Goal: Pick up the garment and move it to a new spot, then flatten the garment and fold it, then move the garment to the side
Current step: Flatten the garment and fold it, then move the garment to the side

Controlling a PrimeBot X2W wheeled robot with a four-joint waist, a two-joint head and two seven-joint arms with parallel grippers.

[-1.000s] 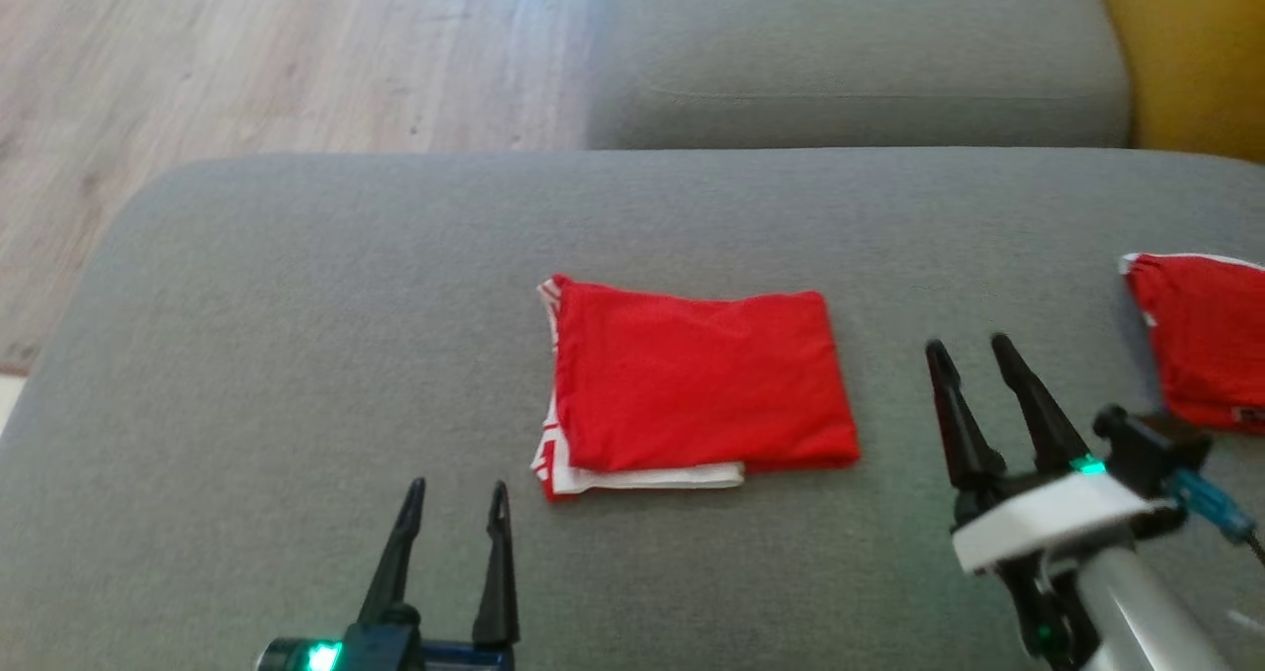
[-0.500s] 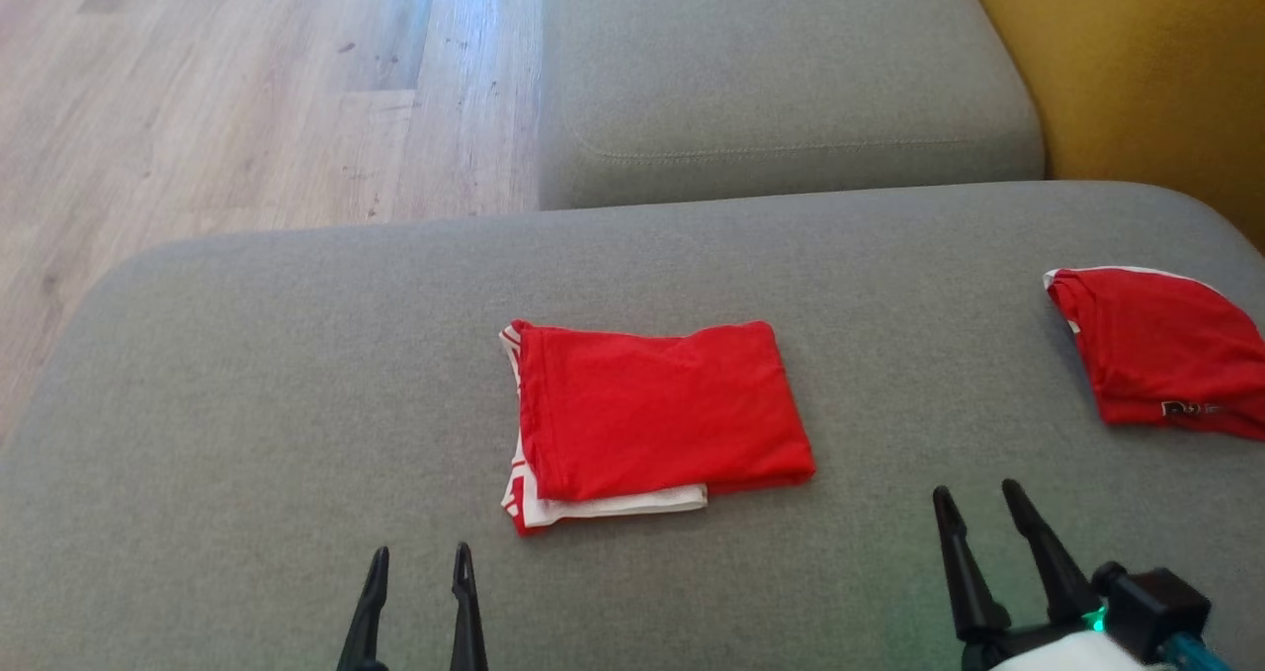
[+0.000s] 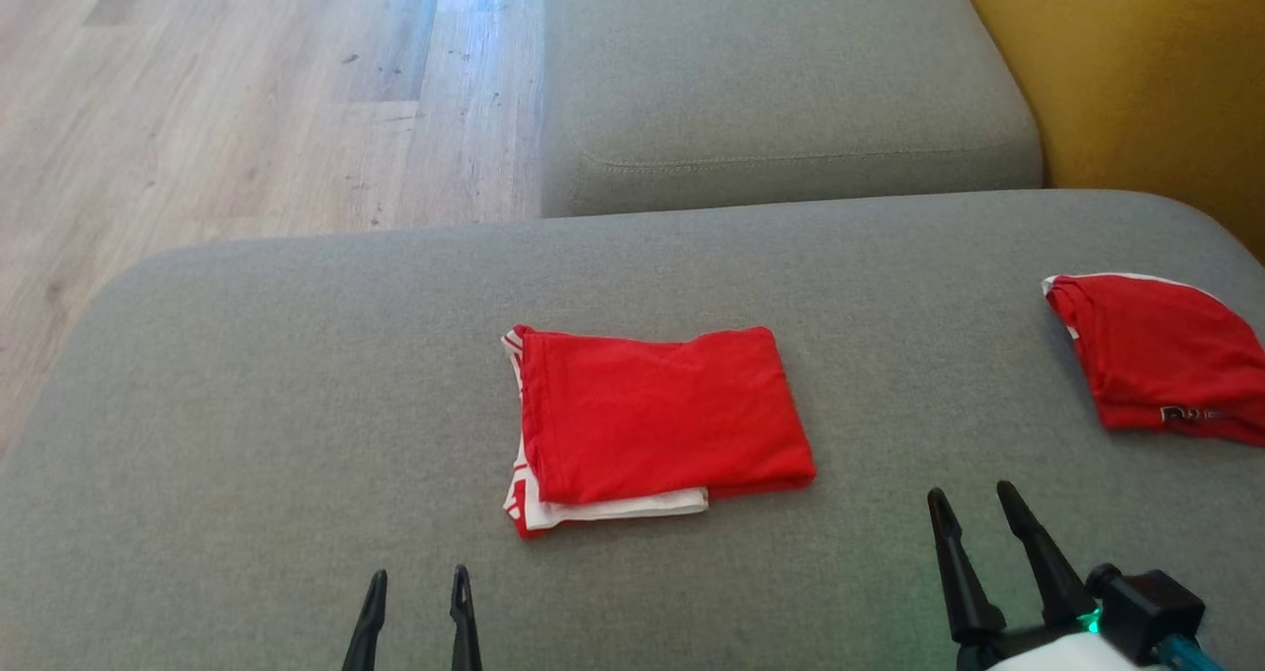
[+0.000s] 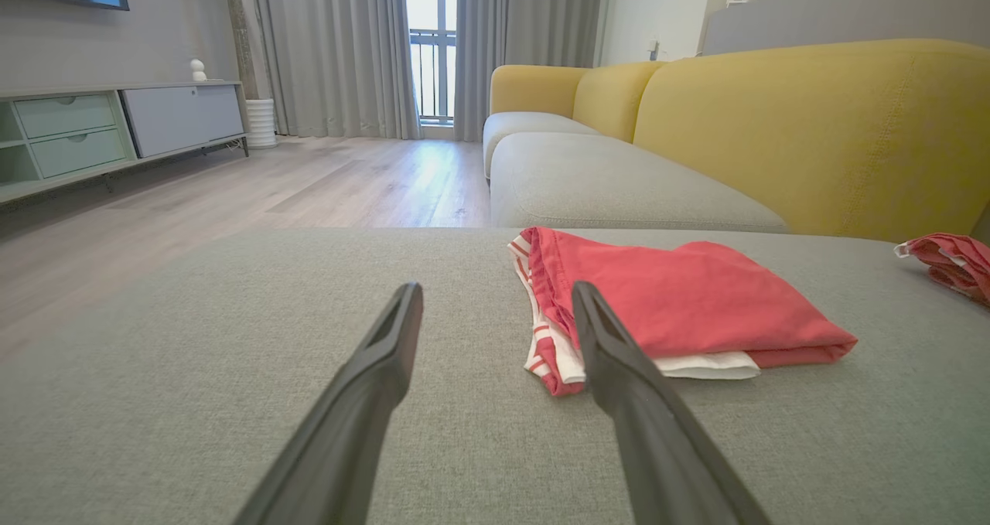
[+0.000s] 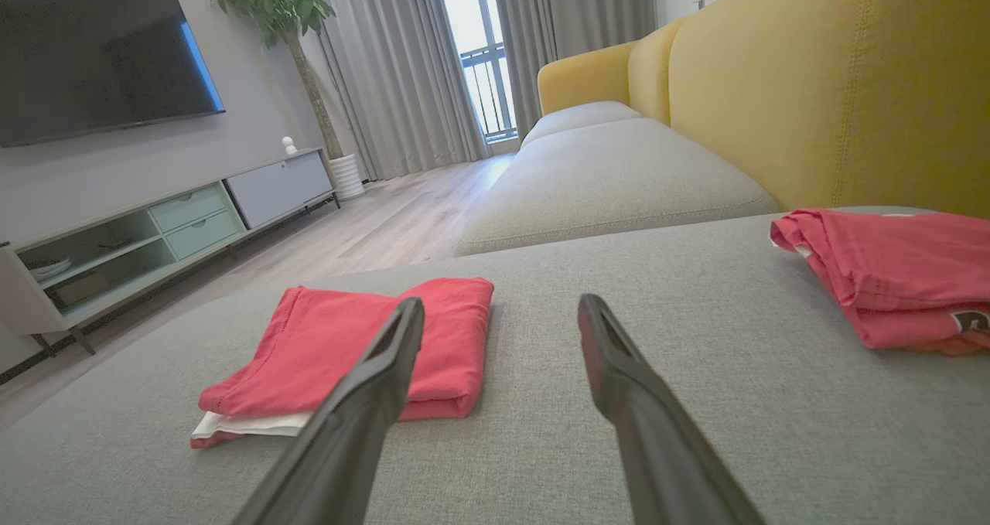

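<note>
As you look down on the grey seat cushion [image 3: 247,404], the garment [image 3: 657,424] lies folded near its middle, a flat red rectangle. Its top face is fairly smooth, with a few faint wrinkles. A white layer sticks out along its near edge, and red-and-white striping shows at its left edge. Your left gripper [image 3: 419,572] hovers nearer to you and to the garment's left, fingers spread and holding nothing, well apart from the cloth. Your right gripper [image 3: 969,489] sits near and to the garment's right, its fingers likewise spread and empty. A second red garment [image 3: 1156,355] lies at the cushion's right edge. Beyond are a far cushion [image 3: 771,78], the wooden floor [image 3: 198,108] and a yellow backrest [image 3: 1137,78].
</note>
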